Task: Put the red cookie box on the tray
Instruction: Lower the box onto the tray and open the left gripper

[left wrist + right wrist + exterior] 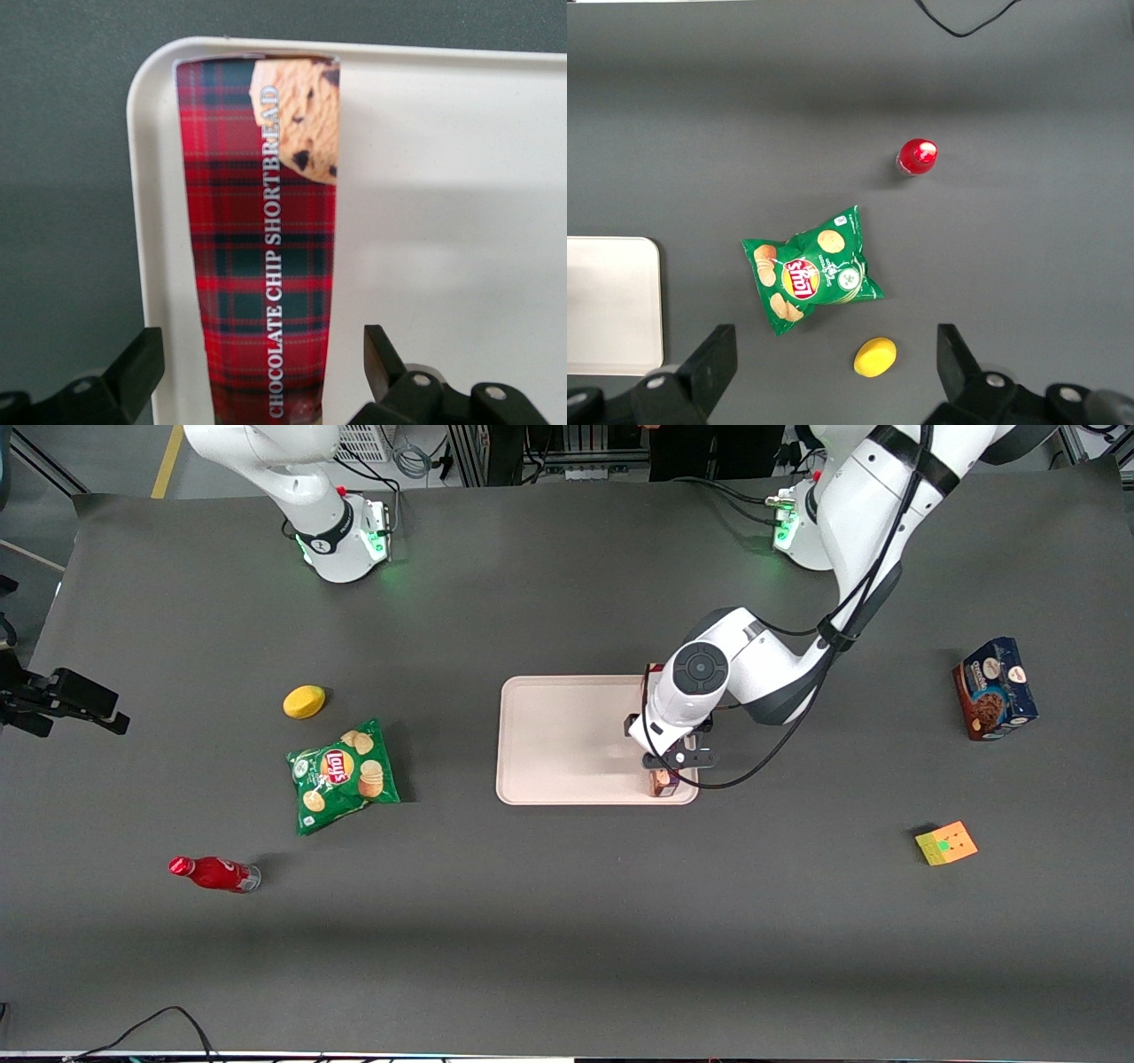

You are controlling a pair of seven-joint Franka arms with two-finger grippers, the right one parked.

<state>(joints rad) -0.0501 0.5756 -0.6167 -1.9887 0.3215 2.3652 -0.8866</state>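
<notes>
The red cookie box (pixel 261 239) lies flat on the tray (pixel 443 221), running lengthwise along the tray's edge nearest the working arm's end of the table, one end close to a rounded corner. The gripper (pixel 264 376) hangs directly over the box with its two fingers (pixel 133 372) spread wide on either side of the carton, clear of both long sides and gripping nothing.

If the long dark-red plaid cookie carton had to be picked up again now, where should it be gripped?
Across its narrow width, from straight above. The long dark-red plaid cookie carton lies flat along the rim of the pale pinkish-beige tray, and the gripper already hangs over it, open fingers straddling its long sides.
</notes>
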